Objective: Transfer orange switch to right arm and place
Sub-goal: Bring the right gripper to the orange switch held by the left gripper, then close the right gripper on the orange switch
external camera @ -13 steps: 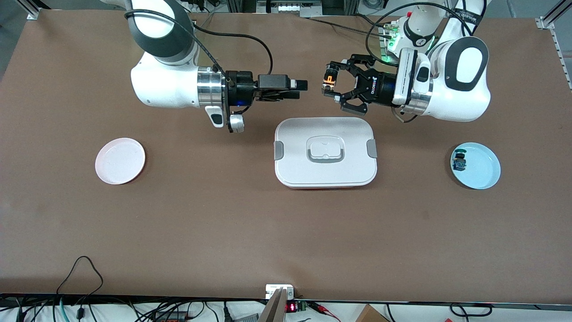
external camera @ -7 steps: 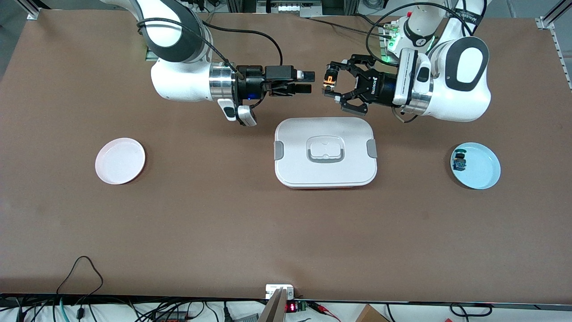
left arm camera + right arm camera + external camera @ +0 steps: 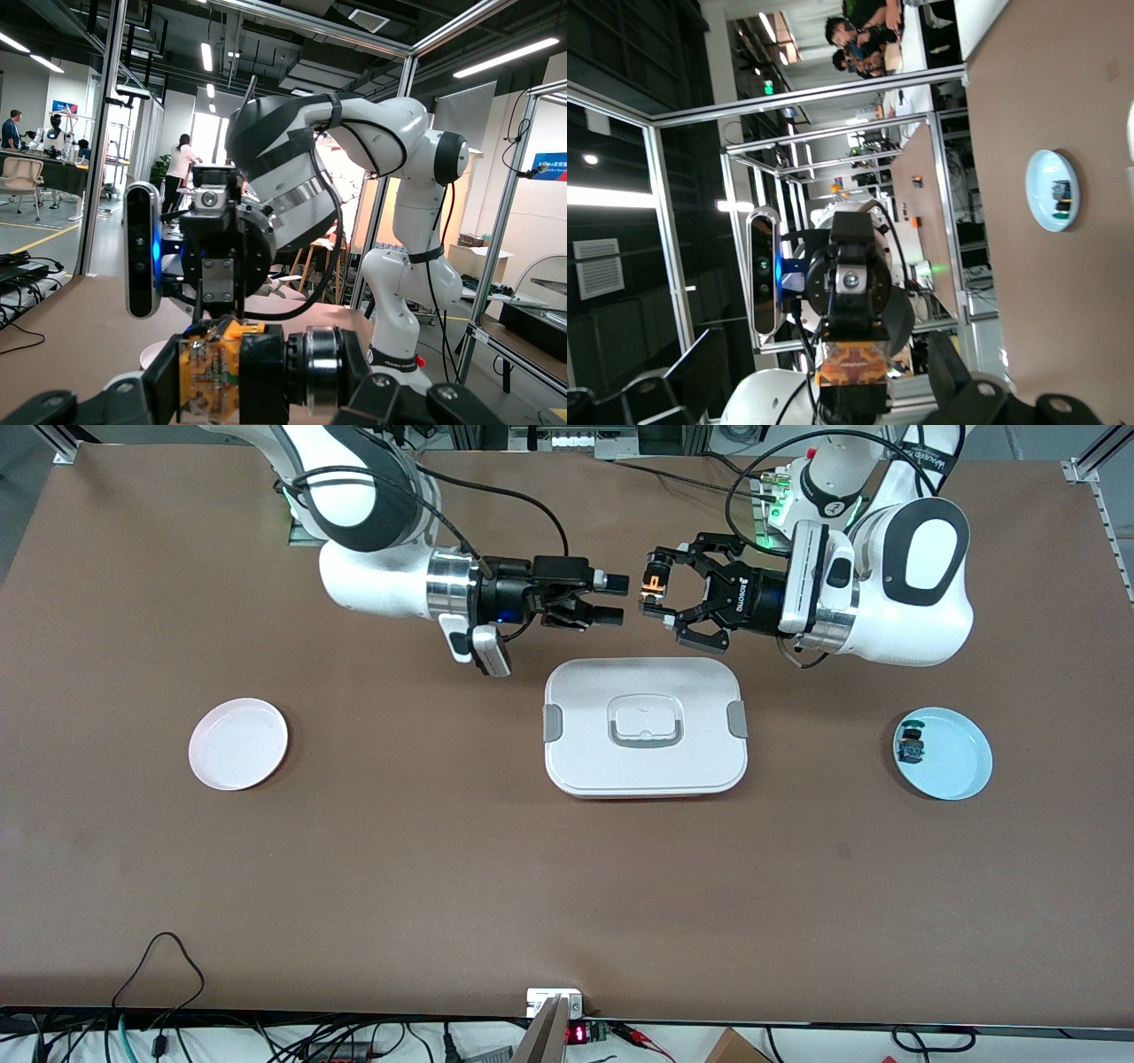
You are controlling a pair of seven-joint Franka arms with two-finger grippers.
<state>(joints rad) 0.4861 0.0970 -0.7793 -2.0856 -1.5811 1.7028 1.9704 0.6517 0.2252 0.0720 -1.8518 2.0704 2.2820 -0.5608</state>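
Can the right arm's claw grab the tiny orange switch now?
Probably yes: the right claw is open and level with the tiny orange-and-black switch, which the left claw holds out with nothing between them.

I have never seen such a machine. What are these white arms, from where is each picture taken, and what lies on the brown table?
These are two white robot arms, each ending in a two-finger claw. One picture looks down from a high camera facing them; the other two come from cameras on their wrists. The left claw is shut on a tiny black push-button switch with an orange block, holding it in the air. The right claw is open, just short of the switch. On the brown table lie a white lidded box, a pink round plate toward the right arm's end, and a light blue round plate with a similar small switch toward the left arm's end.
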